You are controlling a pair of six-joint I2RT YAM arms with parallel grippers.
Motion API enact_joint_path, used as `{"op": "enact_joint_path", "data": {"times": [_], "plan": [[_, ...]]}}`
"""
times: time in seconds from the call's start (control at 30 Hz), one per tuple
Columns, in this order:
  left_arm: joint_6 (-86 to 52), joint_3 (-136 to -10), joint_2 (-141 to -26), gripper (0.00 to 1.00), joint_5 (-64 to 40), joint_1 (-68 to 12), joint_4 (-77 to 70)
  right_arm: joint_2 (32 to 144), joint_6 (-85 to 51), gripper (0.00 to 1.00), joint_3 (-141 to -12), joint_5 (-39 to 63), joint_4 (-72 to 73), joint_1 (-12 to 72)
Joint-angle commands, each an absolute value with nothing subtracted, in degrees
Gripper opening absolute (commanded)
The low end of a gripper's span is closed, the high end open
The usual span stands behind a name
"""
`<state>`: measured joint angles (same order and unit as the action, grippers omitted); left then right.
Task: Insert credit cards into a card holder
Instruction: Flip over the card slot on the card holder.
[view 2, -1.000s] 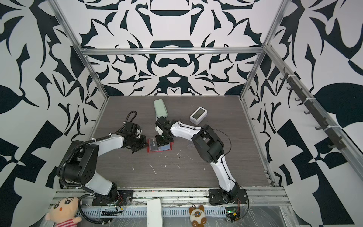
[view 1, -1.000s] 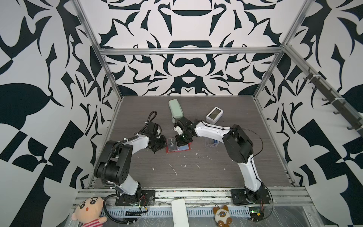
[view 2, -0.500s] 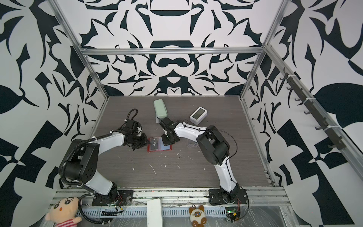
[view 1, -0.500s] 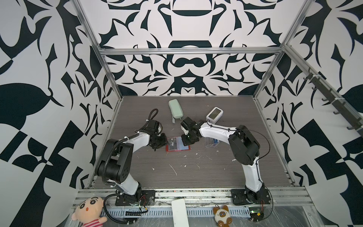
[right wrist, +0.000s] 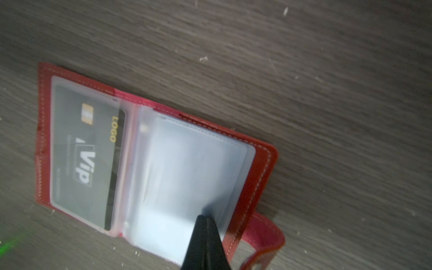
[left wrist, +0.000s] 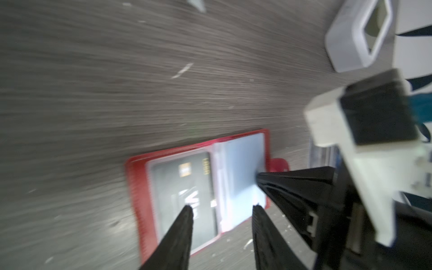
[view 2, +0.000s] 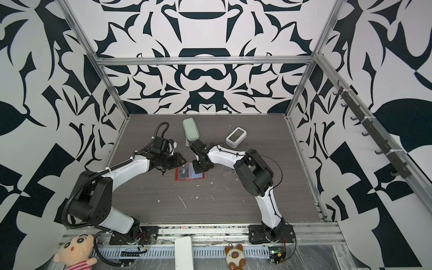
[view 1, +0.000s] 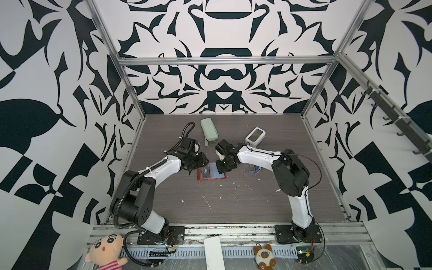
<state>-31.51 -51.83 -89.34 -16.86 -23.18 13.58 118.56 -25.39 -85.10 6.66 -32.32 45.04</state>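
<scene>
Card holder [view 1: 210, 179] lies open on bench [view 1: 233, 205], frame centre in both top views, VIP card [right wrist: 86, 159] sleeved in its left half. Right gripper [right wrist: 203, 218] closed, tip on right sleeve page [right wrist: 187, 163]. Left gripper [left wrist: 222, 206] part-open, empty, at holder's left edge.

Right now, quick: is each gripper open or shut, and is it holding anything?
Left gripper: open, empty, by the card holder.
Right gripper: shut, tip on the holder's clear page, nothing visibly held.
</scene>
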Motion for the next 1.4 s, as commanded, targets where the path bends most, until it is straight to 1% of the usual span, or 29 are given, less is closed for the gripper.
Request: {"op": "enact_joint_path", "data": {"times": [0.0,0.1,0.57,0.8,0.9,1.1,1.3,1.37], "plan": [[-31.5,-53.7,-92.7,0.42,-20.6,-24.4,12.2,118.5,-25.8,0.00,-83.8,6.6,-32.9,45.1],[-32.2,-55.0,-95.6,0.39,-21.1,-25.0,12.0,118.7,-25.9,0.00,-83.7,6.8,-32.6,45.1],[-34.5,-56.1,-102.5,0.34,-23.8,-26.0,9.8,119.8,-26.0,0.00,-83.8,7.3,-32.2,45.1],[-34.9,-55.7,-103.7,0.31,-24.8,-26.1,9.7,120.1,-26.1,0.00,-83.8,7.7,-31.9,45.1],[-35.1,-55.4,-103.9,0.27,-26.0,-26.1,9.1,120.3,-26.1,0.00,-83.9,7.9,-31.9,45.1],[-35.7,-54.8,-104.3,0.25,-26.9,-26.1,8.3,120.3,-26.2,0.00,-83.7,8.0,-31.6,45.1],[-35.9,-54.3,-103.9,0.15,-27.0,-26.1,7.8,119.4,-26.4,0.00,-83.5,7.6,-31.4,45.0],[-36.0,-54.1,-103.5,0.09,-26.7,-26.1,7.7,118.4,-26.6,0.00,-83.0,6.9,-30.9,45.1]]}}
